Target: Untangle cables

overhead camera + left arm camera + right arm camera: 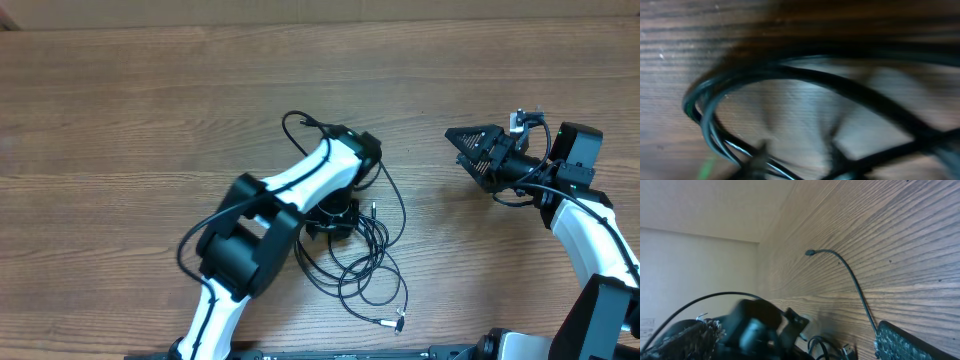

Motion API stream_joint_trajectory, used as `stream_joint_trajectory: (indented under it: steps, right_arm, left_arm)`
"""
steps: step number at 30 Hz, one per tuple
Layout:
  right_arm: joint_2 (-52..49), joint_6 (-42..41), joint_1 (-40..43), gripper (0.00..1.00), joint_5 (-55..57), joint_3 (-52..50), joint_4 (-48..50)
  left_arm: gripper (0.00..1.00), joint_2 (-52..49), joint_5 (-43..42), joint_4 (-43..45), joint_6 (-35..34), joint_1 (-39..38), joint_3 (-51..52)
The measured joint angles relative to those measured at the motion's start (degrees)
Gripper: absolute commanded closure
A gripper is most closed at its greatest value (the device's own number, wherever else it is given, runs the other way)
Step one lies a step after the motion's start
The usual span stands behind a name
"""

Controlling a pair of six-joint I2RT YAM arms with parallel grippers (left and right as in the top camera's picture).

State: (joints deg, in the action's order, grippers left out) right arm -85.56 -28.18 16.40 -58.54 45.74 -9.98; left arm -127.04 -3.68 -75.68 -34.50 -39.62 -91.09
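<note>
Black thin flexible cables [372, 268] lie tangled on brown wooden table [150, 100], left gripper [333, 216] down among them (jaws hidden, can't tell); right gripper [462, 150] wide apart, empty. Light, floppy, snaggy: probably best grabbed near a plug end.

- Overhead view: lighting was even and diffuse. The table [120, 100] rendered sharply, and the cables [372, 240] cast only faint, soft shadows on it.
- Left wrist view: blur was severe. The cables [805, 75] lay close to the lens and out of focus, a dark shadow band crossed the top, and pale patches of light showed on the wood below.
- Right wrist view: the frame was tilted. The wood grain [880, 240] was crisp, the lower-left foreground was smeared, and the wall [690, 255] was dim and flat.
</note>
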Motion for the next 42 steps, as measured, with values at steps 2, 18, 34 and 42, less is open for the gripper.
stream_joint_trajectory:
  steps: [2,18,34,42]
  right_arm:
    - [-0.02,0.35,0.0,0.0,0.04,0.0,-0.2]
    - [-0.02,5.05,-4.76,0.03,-3.52,0.0,-0.7]
    - [0.0,6.23,-24.37,0.28,9.09,0.0,11.3]
    - [0.0,6.19,-31.32,0.17,12.55,0.0,11.72]
  left_arm:
    - [0.96,-0.59,3.26,-2.05,-0.26,-0.39,0.04]
    - [0.96,14.49,25.03,-9.66,-6.21,4.22,-27.78]
    - [0.96,24.63,18.21,-10.97,5.84,5.99,-30.4]
    - [0.96,24.63,16.76,-9.79,6.29,6.43,-30.38]
